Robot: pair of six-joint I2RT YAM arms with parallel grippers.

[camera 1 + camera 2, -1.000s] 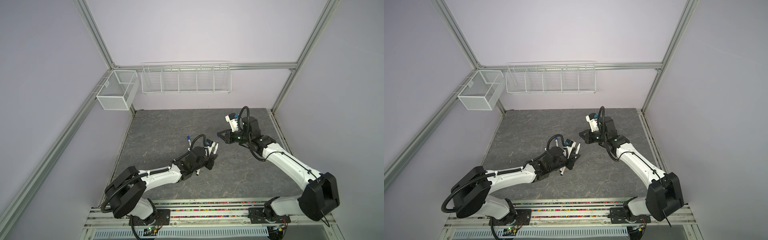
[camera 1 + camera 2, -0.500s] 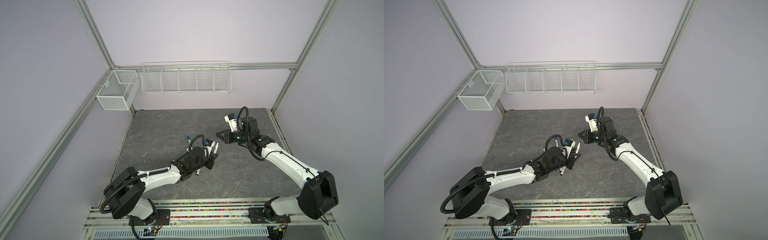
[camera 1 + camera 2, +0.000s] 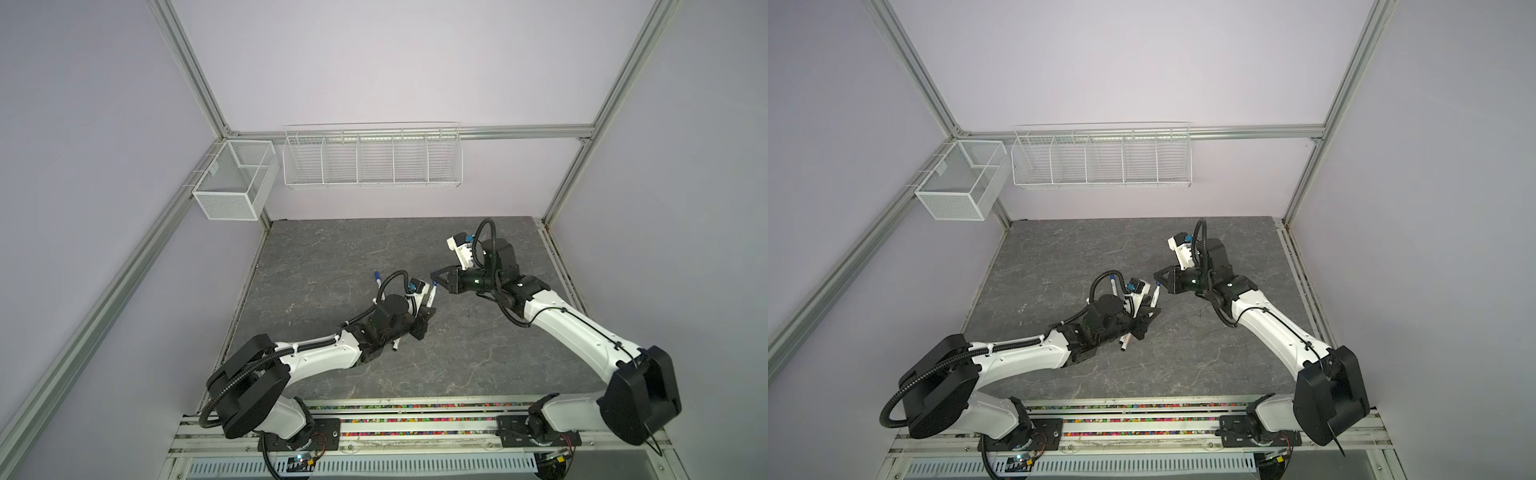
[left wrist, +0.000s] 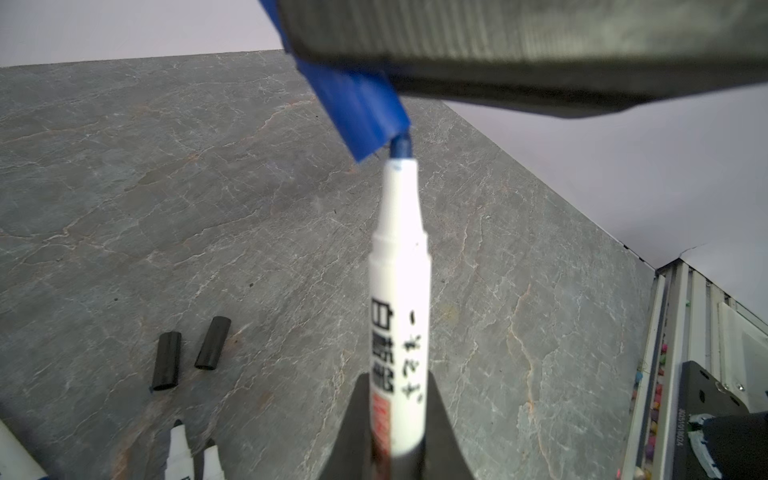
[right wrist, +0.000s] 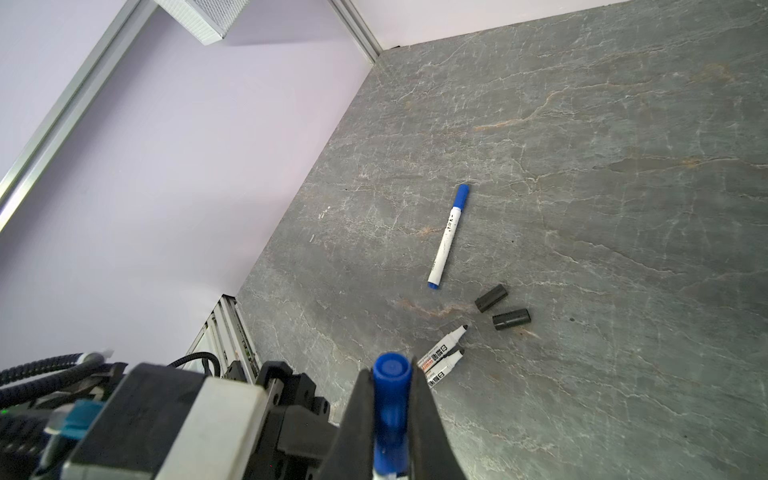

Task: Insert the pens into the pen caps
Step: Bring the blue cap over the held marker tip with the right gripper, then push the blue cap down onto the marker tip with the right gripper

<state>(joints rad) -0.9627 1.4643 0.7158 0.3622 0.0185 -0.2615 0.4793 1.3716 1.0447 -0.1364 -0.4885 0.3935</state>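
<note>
Pen (image 3: 432,295), mid-frame in both top views, sits clamped in my left hand (image 4: 398,395), nib at the mouth of the blue cap (image 4: 357,108) pinched in my right hand (image 5: 390,386), not yet aligned, as the cap is tilted and off to one side.

Two black plastic caps (image 5: 491,298) are lying side by side on the grey stone-patterned tabletop (image 5: 582,166), beside two uncapped white marker pens (image 5: 442,345), with a blue-capped white pen (image 5: 449,237) behind them. Above, a fourth white pen (image 4: 399,311) is pointing its tip at a blue plastic cap (image 4: 357,112).
</note>
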